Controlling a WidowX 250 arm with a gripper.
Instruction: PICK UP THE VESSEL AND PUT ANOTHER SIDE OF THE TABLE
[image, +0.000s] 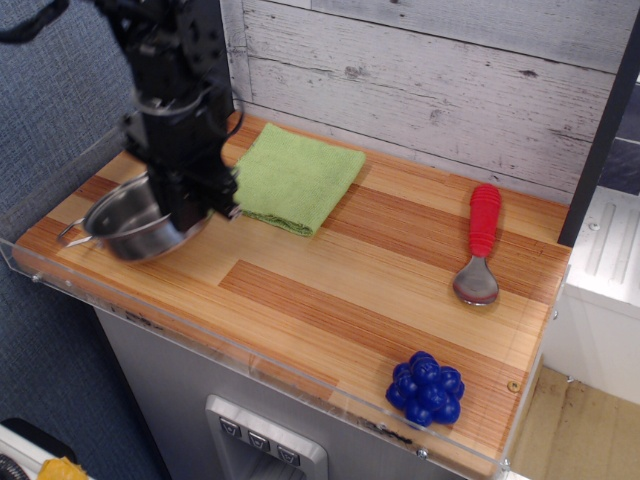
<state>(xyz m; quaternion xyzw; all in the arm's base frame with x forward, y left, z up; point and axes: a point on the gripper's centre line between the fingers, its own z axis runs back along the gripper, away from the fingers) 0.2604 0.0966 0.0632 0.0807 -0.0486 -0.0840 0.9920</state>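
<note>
we see the desk (330, 290), striped in light and reddish-brown wood with a clear acrylic rim, set against a whitewashed plank wall (430, 70). the vessel (125, 225) sits tilted at the left end, just beside the green cloth (295, 175). the hand (190, 205) is blurred at the vessel's rim; we cannot tell its grip. a red-handled spoon (481, 245) and a blue cluster (426, 388) lie at the right.
</note>
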